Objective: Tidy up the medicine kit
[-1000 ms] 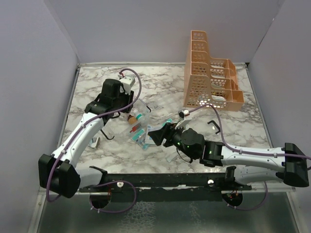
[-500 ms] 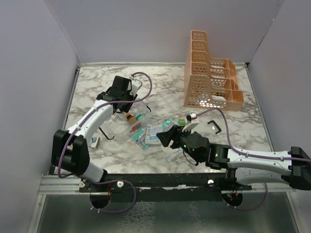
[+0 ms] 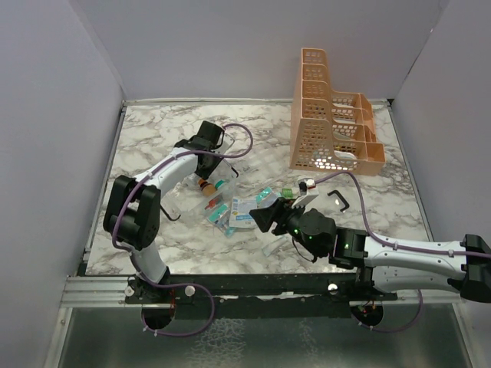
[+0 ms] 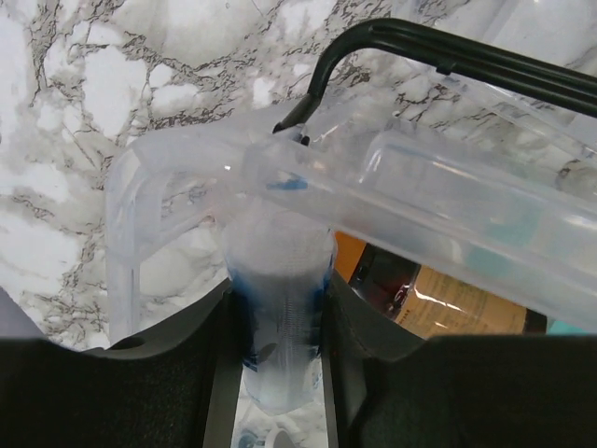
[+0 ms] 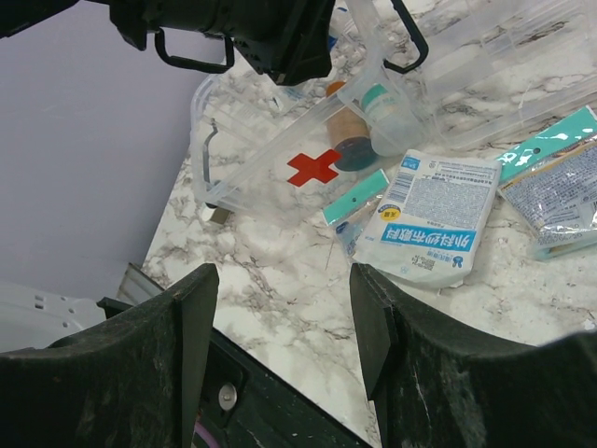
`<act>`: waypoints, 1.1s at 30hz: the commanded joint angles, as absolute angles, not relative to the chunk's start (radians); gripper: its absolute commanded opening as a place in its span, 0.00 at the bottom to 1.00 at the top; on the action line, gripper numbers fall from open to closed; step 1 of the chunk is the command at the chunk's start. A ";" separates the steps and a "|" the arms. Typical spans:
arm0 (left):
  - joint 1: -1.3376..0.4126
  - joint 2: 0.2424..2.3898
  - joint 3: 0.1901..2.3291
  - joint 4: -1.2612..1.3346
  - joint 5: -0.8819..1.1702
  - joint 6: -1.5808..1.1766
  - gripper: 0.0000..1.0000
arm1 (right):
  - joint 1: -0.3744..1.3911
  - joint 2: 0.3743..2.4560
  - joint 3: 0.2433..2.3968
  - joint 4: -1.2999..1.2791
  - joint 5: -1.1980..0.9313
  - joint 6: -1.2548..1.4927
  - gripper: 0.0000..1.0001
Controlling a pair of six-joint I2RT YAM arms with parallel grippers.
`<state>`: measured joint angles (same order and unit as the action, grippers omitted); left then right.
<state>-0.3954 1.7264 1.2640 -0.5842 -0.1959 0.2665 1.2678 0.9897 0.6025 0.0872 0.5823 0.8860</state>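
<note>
Step, as I read it: loading loose supplies into the kit (image 5: 314, 168). The left arm is putting a bottle in, the right waits.

Left gripper (image 4: 280, 359): fingers closed on a small clear bottle with blue markings, at the kit, just below the black handle (image 4: 448, 56). An amber bottle (image 4: 448, 303) shows through the plastic to the right of the pinch.

Right gripper (image 5: 280, 327): fingers spread wide, nothing between them. It hovers over the table near the white packet (image 5: 424, 224), not touching it.

Kit location: centre-left of the top view, between the two grippers and well apart from the orange rack (image 3: 330, 115) at upper right. It looks open, with bottles inside. The packet and the teal strips (image 5: 359, 196) lie outside it, just beside its lower-right edge.

Orientation: the long axis seems to run diagonally in the top view, lower left to upper right. The black handle parts are at the lower-left and upper-right ends. The red-cross face points lower right, toward the right gripper. The clear plastic makes the outline hard to trace, so low confidence here.

Next move, my guess: drop the right fingers onto the packet. It lies flat and thin, so I'd need an edge pinch or a slide to get under it. Then carry it up-left into the kit once the left has put its bottle in. Risk: the left arm dragging the light box.
</note>
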 commanded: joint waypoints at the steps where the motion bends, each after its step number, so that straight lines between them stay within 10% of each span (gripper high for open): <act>1: -0.406 1.767 1.306 -0.592 -0.276 0.288 0.39 | 1.264 0.973 0.604 0.074 0.569 0.896 0.59; 9: -0.413 1.750 1.312 -0.592 -0.316 0.252 0.54 | 1.265 0.971 0.595 0.071 0.570 0.907 0.59; 20: -0.413 1.663 1.287 -0.599 -0.292 0.136 0.40 | 1.264 0.966 0.589 0.069 0.561 0.925 0.59; 33: -0.380 1.486 1.028 -0.450 -0.372 -0.563 0.64 | 1.264 0.959 0.566 0.075 0.572 0.945 0.59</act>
